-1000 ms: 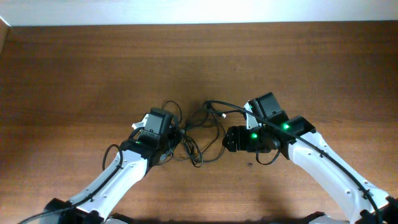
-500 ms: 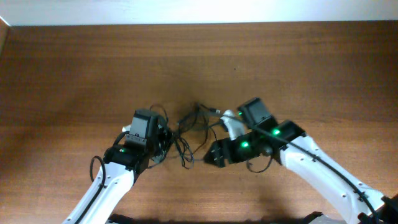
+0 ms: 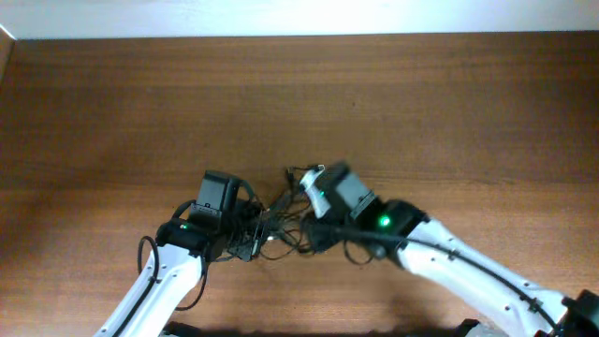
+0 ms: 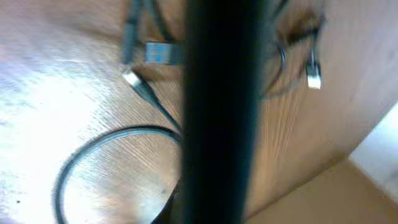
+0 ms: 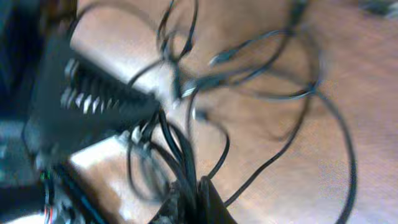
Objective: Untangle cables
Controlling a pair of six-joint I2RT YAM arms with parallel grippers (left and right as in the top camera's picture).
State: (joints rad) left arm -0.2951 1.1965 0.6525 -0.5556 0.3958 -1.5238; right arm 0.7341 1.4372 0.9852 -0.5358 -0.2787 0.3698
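Note:
The cables point(image 3: 279, 223) are thin black wires bunched in a tight tangle between my two arms. My left gripper point(image 3: 247, 234) is shut at the tangle's left edge, with strands gathered round its tip. In the left wrist view a wide blurred black band point(image 4: 217, 112) crosses the frame and hides the jaws. Beside it lie a blue plug point(image 4: 163, 53) and a metal plug point(image 4: 314, 76). My right gripper point(image 3: 307, 238) presses into the tangle from the right. The right wrist view shows the gripper point(image 5: 198, 193) shut on a bundle of strands, with cable loops point(image 5: 273, 93) spreading beyond.
The brown wooden table point(image 3: 421, 103) stretches bare behind the tangle. A pale wall strip point(image 3: 299, 17) runs along its far edge. The left arm's own thicker cable point(image 3: 148, 253) loops beside its forearm.
My right arm swung left into the tangle and its jaws went from open to shut on strands. The left gripper went from partly open to shut and has moved a little. The tangle is drawn tighter.

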